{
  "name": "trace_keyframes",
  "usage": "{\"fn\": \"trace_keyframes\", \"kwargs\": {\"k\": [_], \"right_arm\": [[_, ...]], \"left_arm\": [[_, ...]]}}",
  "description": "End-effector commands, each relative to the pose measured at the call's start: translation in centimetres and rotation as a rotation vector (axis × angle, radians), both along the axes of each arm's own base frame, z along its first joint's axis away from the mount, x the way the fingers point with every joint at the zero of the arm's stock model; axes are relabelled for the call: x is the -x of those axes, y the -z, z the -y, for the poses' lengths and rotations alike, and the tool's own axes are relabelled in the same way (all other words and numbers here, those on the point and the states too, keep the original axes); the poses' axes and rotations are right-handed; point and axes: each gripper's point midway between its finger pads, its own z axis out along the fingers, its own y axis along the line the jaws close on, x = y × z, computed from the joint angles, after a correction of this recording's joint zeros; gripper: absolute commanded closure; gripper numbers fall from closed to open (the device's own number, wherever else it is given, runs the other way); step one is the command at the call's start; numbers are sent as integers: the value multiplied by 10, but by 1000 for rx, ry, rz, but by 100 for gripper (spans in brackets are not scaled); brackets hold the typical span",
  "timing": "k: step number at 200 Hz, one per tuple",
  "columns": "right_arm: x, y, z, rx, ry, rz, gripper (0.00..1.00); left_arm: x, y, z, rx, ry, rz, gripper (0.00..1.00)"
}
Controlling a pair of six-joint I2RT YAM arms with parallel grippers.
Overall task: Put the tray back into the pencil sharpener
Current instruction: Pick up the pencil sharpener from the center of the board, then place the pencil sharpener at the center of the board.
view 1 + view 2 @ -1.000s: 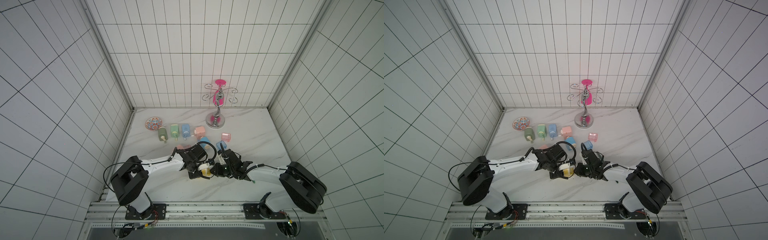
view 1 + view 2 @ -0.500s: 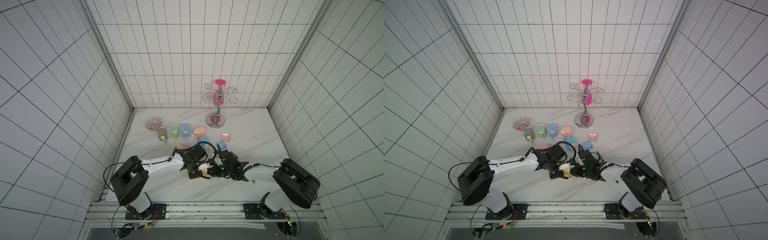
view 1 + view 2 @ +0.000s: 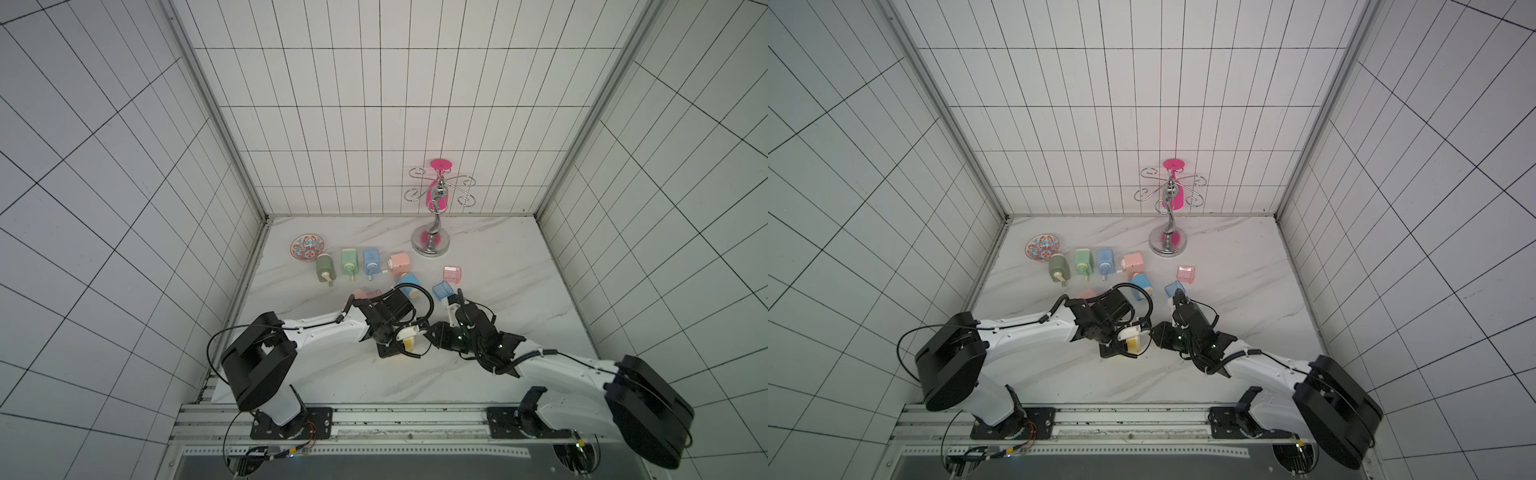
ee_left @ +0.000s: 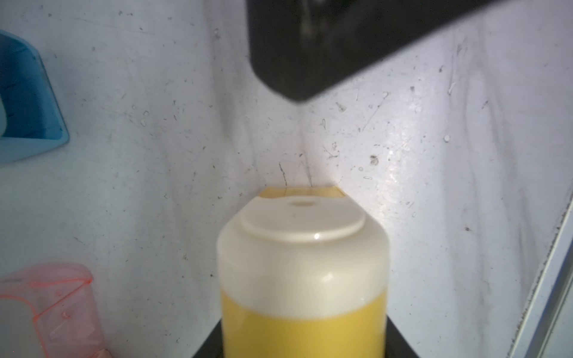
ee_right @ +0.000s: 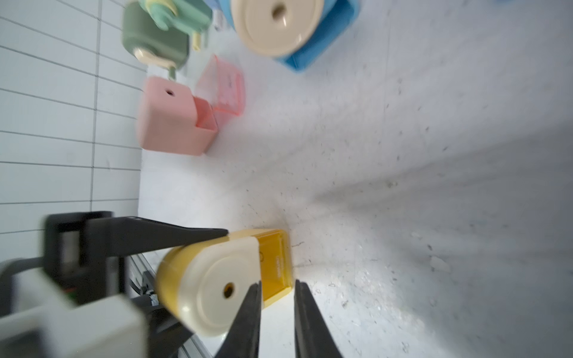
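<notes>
Far left of the bench (image 3: 498, 316) in both top views: patterned bowl (image 3: 307, 248) up by the wall. Next to it, a row of sharpeners lying down: dark green sharpener (image 3: 324, 268), light green sharpener (image 3: 349, 261), blue sharpener (image 3: 371, 261), pink sharpener (image 3: 400, 262). Nearer the arms, a second pink sharpener (image 5: 173, 117) with a pink tray (image 5: 224, 86) just beside its slot.

Moving toward the middle: left end effector (image 3: 402, 341) clenched around the yellow pencil sharpener (image 5: 210, 279), jaws on opposite sides of the body, cream face with the pencil hole turned toward the right arm. Now the see-through yellow tray (image 5: 274, 263): sitting in that sharpener's slot, on the side away from the left arm. Can't tell if fully home or sticking out a touch.

Right next to it, right end effector (image 5: 277, 283) released, jaws a narrow gap apart, tips drawn back clear of the tray's outer end. Not touching.

Toward the back wall from that pair, a second blue sharpener (image 3: 409, 282) with a cream face, tipped over. Then a chrome hook stand (image 3: 432, 245) with a bright pink item (image 3: 441, 163) hanging off it. Furthest right, blue tray (image 3: 442, 289) and other pink tray (image 3: 452, 274), loose and near each other.
</notes>
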Motion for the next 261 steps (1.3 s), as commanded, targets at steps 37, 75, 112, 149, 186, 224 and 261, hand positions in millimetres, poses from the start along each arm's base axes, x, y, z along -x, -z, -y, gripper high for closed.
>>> {"fn": "trace_keyframes", "kwargs": {"k": [37, 75, 112, 149, 186, 224, 261], "right_arm": [[-6, -16, 91, 186, 308, 137, 79], [-7, -20, 98, 212, 318, 150, 79], [-7, -18, 98, 215, 316, 147, 79], [-8, -18, 99, 219, 313, 156, 79], [-7, -15, 97, 217, 303, 150, 78], [-7, -12, 98, 209, 303, 148, 79], [-5, -11, 96, 205, 291, 143, 78]], "left_arm": [[-21, -60, 11, 185, -208, 101, 100], [-45, -124, -17, 338, -590, 192, 100], [-68, -170, -80, 367, -977, 261, 100], [-87, -178, -136, 374, -1257, 137, 100], [-102, -165, -179, 281, -1407, 138, 100], [-123, -136, -207, 177, -1491, 147, 100], [-142, -91, -219, 112, -1515, -15, 100]]}}
